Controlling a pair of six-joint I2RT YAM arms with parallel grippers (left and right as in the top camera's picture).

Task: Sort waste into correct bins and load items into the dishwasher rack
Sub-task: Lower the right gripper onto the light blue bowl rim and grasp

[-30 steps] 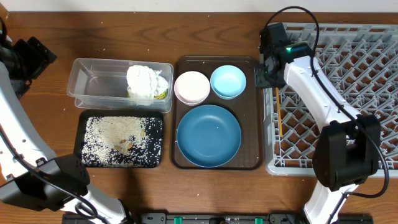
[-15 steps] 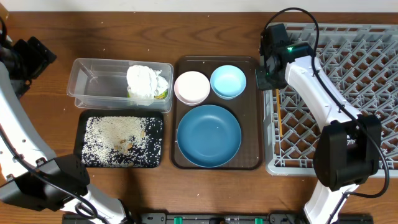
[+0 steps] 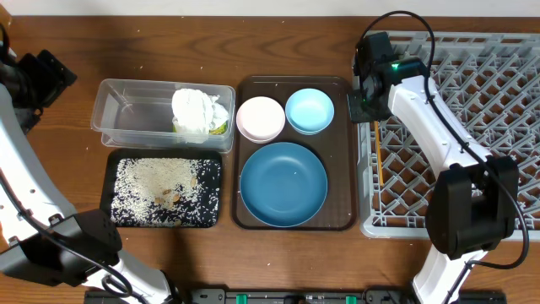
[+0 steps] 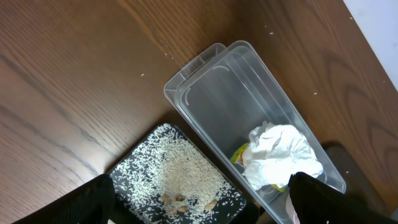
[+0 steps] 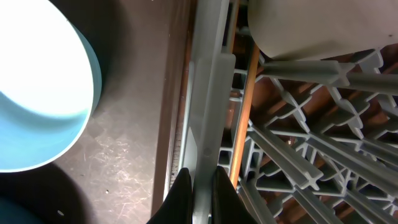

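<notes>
At the right edge of the brown serving tray (image 3: pixel 344 169), over the dishwasher rack (image 3: pixel 481 135) wall, the right gripper (image 5: pixel 200 193) is seen pinched together. Well left of the tray, the left gripper (image 4: pixel 202 202) is held spread wide above the bare table left of the clear tub (image 4: pixel 236 106). The dark-blue plate (image 3: pixel 283 184) is seated on the tray.

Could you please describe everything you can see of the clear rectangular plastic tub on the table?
The clear rectangular plastic tub sits upright and lidless on the wooden table. Its walls are see-through, with rounded corners and a lipped rim. Most of its floor is bare. Crumpled white paper napkins over a yellow-green wrapper fill the end nearest the brown serving tray. The black rice-strewn tray lies close alongside.
</notes>
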